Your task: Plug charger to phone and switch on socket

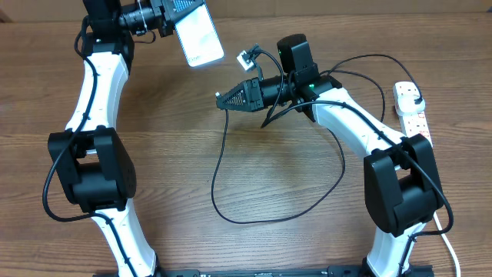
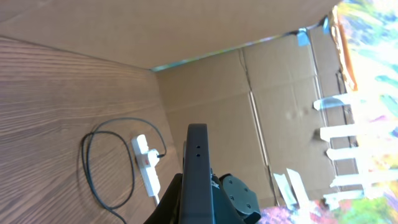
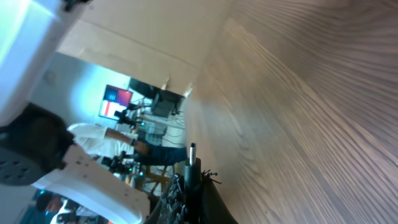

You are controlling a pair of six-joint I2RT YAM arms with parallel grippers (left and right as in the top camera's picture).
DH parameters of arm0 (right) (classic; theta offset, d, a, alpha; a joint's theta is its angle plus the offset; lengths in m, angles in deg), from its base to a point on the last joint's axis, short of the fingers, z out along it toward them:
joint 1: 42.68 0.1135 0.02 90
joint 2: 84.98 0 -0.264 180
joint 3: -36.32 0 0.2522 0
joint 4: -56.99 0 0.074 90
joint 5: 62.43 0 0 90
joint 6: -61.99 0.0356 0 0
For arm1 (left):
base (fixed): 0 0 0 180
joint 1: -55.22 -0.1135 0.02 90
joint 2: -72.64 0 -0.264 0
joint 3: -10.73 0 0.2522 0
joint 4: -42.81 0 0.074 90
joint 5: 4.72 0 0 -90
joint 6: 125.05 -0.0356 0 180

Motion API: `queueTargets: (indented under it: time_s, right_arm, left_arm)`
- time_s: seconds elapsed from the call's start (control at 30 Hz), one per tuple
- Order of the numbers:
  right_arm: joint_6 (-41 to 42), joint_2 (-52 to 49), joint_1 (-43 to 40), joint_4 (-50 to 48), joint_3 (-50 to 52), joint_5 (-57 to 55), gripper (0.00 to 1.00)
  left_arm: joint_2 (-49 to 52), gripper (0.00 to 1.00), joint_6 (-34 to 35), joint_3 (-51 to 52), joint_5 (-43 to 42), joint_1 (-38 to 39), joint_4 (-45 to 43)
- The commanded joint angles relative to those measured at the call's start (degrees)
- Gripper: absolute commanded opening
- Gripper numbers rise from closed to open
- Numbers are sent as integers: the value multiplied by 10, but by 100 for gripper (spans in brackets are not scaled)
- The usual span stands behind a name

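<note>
Since mating appears meant for mid-air, L gripper [image 1: 173, 21] clamps the phone [image 1: 198, 37] above the counter [image 1: 177, 154]. R gripper [image 1: 224, 98] pinches the charger [image 1: 214, 181] tip, aimed phone-ward. Socket [image 1: 411, 108] lies far R.

The left arm [image 1: 96, 92] stretches far forward, and the left gripper [image 1: 175, 21] is squeezed tight on the phone [image 1: 201, 38]. The right arm [image 1: 361, 127] bends in toward the middle, and the right gripper [image 1: 231, 98] pinches the charger [image 1: 223, 177] by its tip.
</note>
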State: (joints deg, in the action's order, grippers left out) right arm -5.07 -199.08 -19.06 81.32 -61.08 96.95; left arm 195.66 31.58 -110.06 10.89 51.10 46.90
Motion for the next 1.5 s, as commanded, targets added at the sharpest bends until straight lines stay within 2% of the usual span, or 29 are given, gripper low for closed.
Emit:
queueTargets:
  time_s: [0.0, 0.37, 0.63, 0.93, 1.47]
  right_arm:
    - [39, -1, -4, -35, -13, 42, 4]
    - [253, -1, -9, -270, -13, 33, 4]
    - [355, -1, -9, -362, -13, 1, 4]
    - [412, -1, -9, -435, -13, -12, 4]
    - [423, -1, -9, -448, -13, -47, 4]
  left_arm:
    - [-9, 4, 58, -11, -21, 0, -35]
    - [-9, 4, 125, -11, -3, 0, -112]
    - [-9, 4, 175, -11, 31, 0, -193]
    - [-9, 4, 198, -11, 45, 0, -223]
    - [-9, 4, 200, -11, 14, 0, -223]
